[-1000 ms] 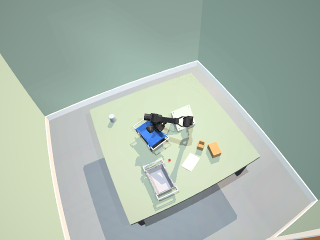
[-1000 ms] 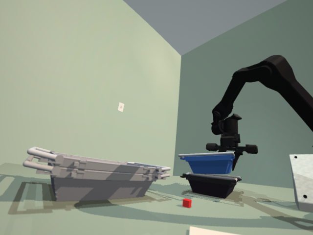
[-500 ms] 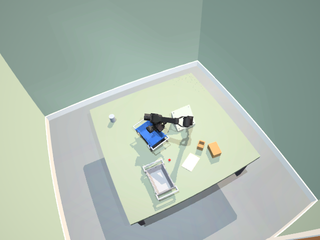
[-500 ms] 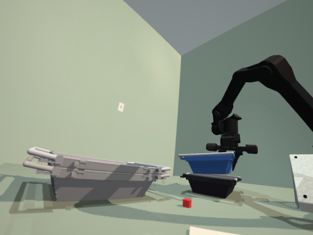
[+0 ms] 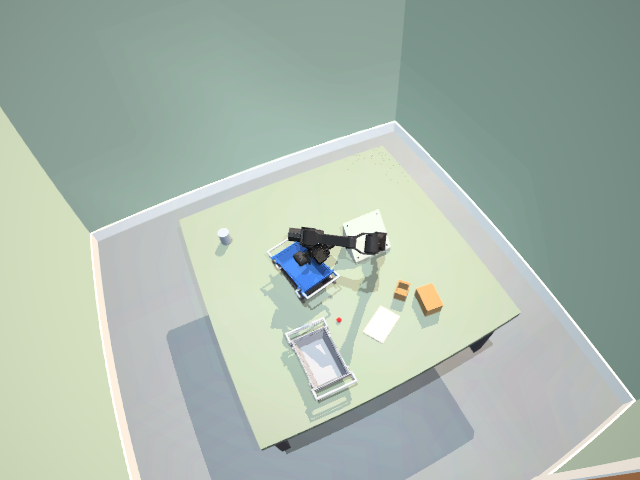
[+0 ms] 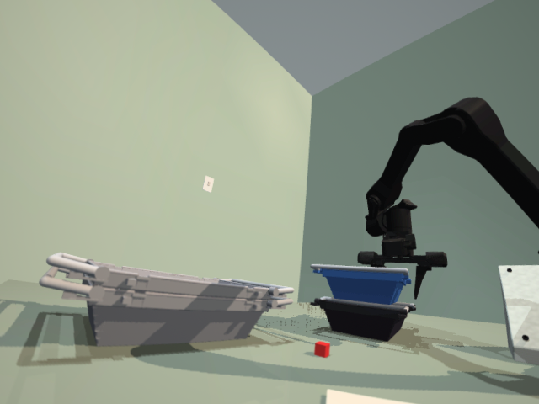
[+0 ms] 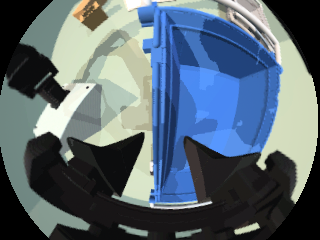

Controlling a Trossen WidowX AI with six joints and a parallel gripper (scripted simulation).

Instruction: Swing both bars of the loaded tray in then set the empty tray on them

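Observation:
The blue tray (image 5: 310,274) (image 6: 363,284) (image 7: 260,110) is empty and looks level. It rests on top of the dark tray (image 6: 361,323), its base at about the height of that tray's rim. White wire bars (image 5: 323,288) (image 6: 361,268) stick out at the blue tray's ends. The dark tray's blocks are hidden, and its bars are mostly hidden. My gripper (image 5: 310,257) (image 6: 397,282) (image 7: 164,137) is open and straddles one long side wall of the blue tray. One finger is outside the wall, the other over the inside, with a gap on both sides.
A grey tray stack (image 5: 320,359) (image 6: 173,323) with white bars stands on the table beside. A red cube (image 5: 339,319) (image 6: 322,348) lies between. A white card (image 5: 381,324), two orange boxes (image 5: 402,290) (image 5: 429,299) and a grey cylinder (image 5: 223,236) are farther off.

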